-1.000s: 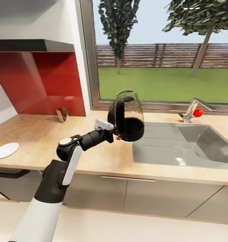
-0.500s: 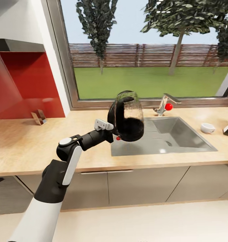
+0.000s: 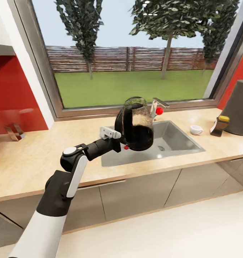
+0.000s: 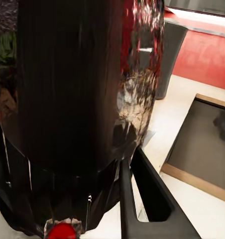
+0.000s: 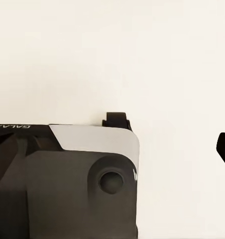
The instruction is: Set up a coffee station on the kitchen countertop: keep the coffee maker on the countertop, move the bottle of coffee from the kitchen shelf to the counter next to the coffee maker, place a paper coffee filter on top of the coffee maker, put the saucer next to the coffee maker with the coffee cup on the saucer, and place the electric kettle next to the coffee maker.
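A home kitchen: a beige wood-grain countertop (image 3: 32, 161) over grey cabinets (image 3: 136, 195) crosses mid-frame, a steel sink (image 3: 171, 138) with tap (image 3: 156, 107) sits centre-right, red backsplash (image 3: 10, 96) at left, garden window (image 3: 128, 53) above.

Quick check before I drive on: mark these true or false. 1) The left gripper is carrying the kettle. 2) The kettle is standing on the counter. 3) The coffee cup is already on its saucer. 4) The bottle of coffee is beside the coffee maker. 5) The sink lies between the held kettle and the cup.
1) True: the left gripper holds the electric kettle.
2) False: it hangs in the air over the sink.
3) False: the coffee cup sits bare on the kitchen countertop.
4) True: the bottle of coffee stands by the coffee maker.
5) True.
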